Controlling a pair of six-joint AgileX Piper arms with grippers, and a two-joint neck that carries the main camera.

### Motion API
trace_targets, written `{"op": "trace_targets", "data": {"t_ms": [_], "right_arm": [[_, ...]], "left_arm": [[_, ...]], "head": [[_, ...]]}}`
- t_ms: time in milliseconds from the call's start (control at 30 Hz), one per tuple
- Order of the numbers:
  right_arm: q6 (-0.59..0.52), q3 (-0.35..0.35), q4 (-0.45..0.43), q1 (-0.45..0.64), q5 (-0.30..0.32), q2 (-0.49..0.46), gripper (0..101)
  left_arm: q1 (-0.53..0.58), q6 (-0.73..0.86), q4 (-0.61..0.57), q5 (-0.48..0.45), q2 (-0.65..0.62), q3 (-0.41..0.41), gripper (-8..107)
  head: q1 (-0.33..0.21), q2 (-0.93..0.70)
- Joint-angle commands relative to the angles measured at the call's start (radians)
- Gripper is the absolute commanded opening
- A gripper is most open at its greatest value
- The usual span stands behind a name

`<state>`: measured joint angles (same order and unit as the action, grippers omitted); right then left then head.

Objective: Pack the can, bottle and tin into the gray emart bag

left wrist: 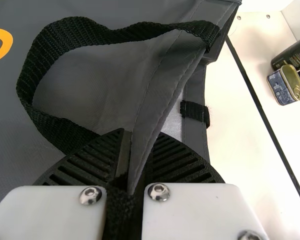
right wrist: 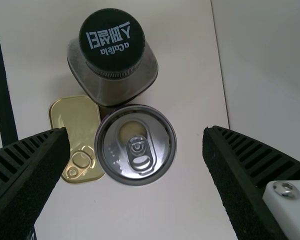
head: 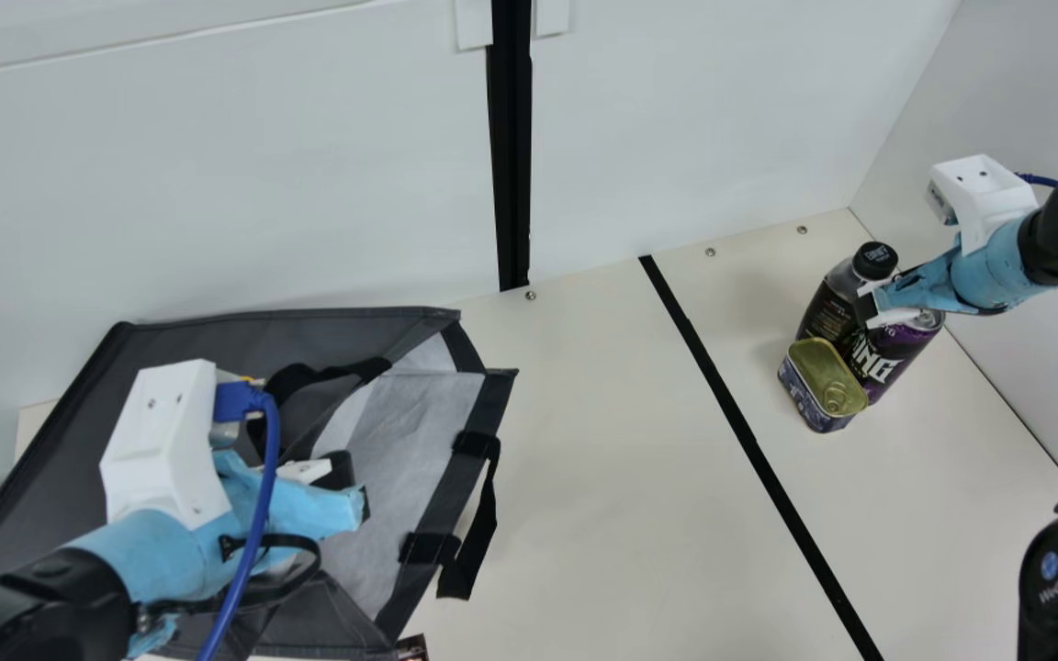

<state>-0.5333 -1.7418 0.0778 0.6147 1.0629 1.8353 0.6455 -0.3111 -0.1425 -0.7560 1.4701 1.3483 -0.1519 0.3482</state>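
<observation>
Bag: gray, lying on the counter (head: 602, 477), its pale-lined mouth turned toward the can, bottle and tin; the bag (head: 208, 335) is well apart from them.
Left gripper: over the bag in the main view; the left wrist view shows the fingers of the left gripper (head: 353, 487) closed on a fold of its fabric. A black handle (left wrist: 65, 45) loops beside the fold and runs under the fingers; whether it is pinched too, I cannot tell.
Right gripper: above the can in the main view; in the right wrist view the fingers of the right gripper (head: 871, 308) stand wide apart, holding nothing.
Can: upright; the right wrist view shows its silver top between the fingers, with a gap on either side of the can (head: 892, 353).
Bottle: capped, upright, just beside the can; the bottle (head: 837, 308) is nearer the back wall (head: 676, 119).
Tin: gold lid up, close against the can, the tin (head: 823, 376) on the side toward the black strip (head: 731, 413).
Edges: side wall (head: 1025, 119) near the can.
Room: a broad stretch of counter between bag and strip.
</observation>
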Motion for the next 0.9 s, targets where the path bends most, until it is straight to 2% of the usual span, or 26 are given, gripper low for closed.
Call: {"op": "trace_targets", "data": {"t_ms": [0, 667, 867], "right_arm": [[0.005, -0.005, -0.001, -0.001, -0.001, 0.013, 91], [0.053, -0.022, -0.032, -0.024, -0.011, 0.113, 91], [0.060, -0.020, -0.040, -0.022, -0.009, 0.123, 51]], "left_arm": [[0.000, 0.000, 0.000, 0.000, 0.000, 0.000, 10], [0.000, 0.000, 0.000, 0.000, 0.000, 0.000, 10], [0.000, 0.000, 0.000, 0.000, 0.000, 0.000, 10]], "head": [[-0.023, 0.001], [-0.023, 0.001], [-0.023, 0.001]]}}
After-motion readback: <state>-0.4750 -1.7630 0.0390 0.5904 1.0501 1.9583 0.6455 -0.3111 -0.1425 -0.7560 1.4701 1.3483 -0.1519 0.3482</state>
